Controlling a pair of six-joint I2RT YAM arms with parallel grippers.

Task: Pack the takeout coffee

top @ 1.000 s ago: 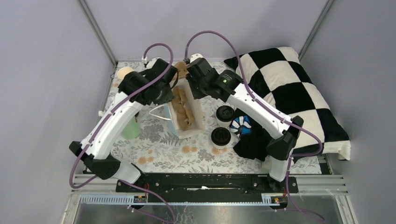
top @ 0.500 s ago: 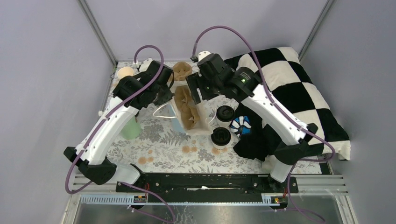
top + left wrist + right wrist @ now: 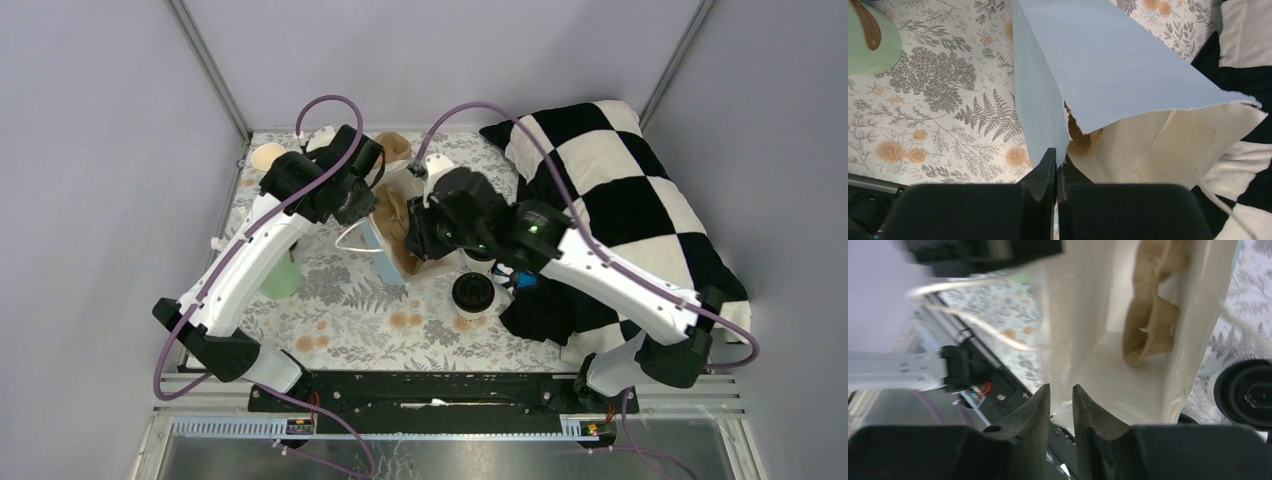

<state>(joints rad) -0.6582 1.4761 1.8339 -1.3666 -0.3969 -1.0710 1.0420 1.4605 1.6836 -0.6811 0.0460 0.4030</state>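
Observation:
The takeout coffee is two small white cups with black lids. One cup (image 3: 473, 292) stands in the open; the other (image 3: 482, 257) is partly hidden under my right arm, and a lid (image 3: 1248, 395) shows at the right wrist view's edge. The blue bag (image 3: 384, 262) (image 3: 1108, 65) stands left of them, tilted, with a cream inside and crumpled brown paper (image 3: 1150, 315) in it. My left gripper (image 3: 366, 207) (image 3: 1057, 156) is shut on the bag's blue rim. My right gripper (image 3: 414, 236) (image 3: 1061, 392) is over the bag's opening, its jaws a narrow gap apart.
A black-and-white checkered pillow (image 3: 620, 190) and black cloth (image 3: 545, 305) fill the right side. A mint-green cup (image 3: 280, 277) (image 3: 868, 47) stands left of the bag. A stack of cream cups (image 3: 268, 155) is at the back left. The floral cloth (image 3: 350, 320) covers the table.
My right gripper has let go at the bag's far end, swung toward the near side and narrowed again over the opening. The bag has tilted and turned. The left gripper keeps its hold.

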